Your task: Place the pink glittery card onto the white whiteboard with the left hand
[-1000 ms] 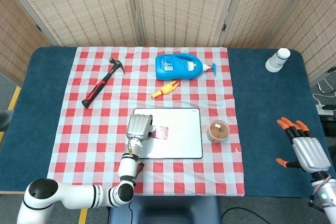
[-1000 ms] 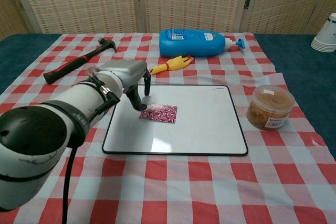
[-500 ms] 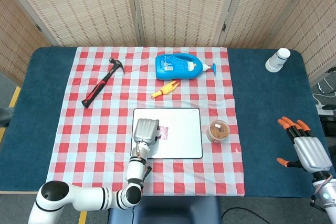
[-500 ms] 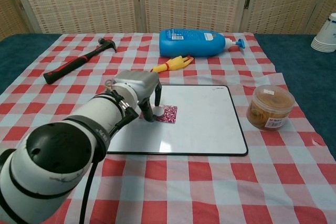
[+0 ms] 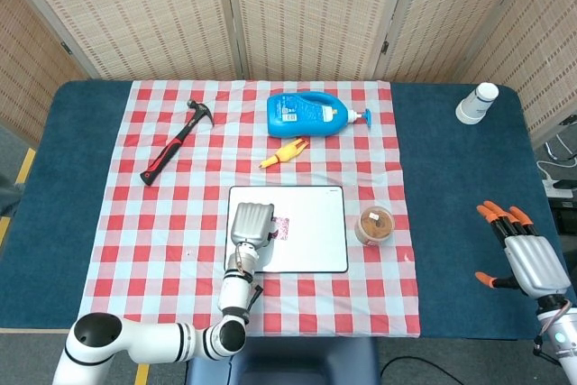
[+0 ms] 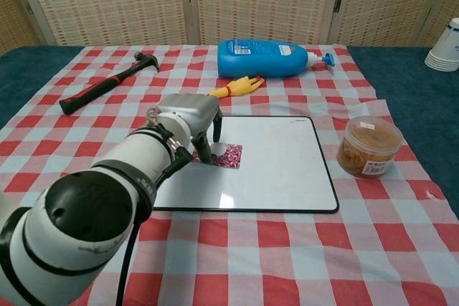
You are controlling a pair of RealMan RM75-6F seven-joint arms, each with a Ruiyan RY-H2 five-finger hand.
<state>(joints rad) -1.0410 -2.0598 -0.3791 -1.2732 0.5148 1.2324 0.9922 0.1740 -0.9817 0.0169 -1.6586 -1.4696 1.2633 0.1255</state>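
Note:
The pink glittery card (image 6: 228,155) (image 5: 282,227) lies flat on the white whiteboard (image 6: 276,166) (image 5: 315,236), in its left half. My left hand (image 6: 188,114) (image 5: 251,224) hangs over the card's left edge with its dark fingers (image 6: 206,151) pointing down and apart, and one fingertip touches the card. No pinch on the card shows. My right hand (image 5: 526,254) hovers over the blue table at the far right, fingers spread and holding nothing; the chest view does not show it.
A round tub (image 6: 370,146) stands just right of the whiteboard. A blue bottle (image 6: 267,58) and a yellow rubber chicken (image 6: 235,88) lie behind it, and a hammer (image 6: 106,85) lies at the back left. White cups (image 5: 476,103) stand at the far right.
My left hand has shifted right, from beside the card's left corner to over its left edge. The card has stayed in place on the whiteboard. The right hand has barely moved.

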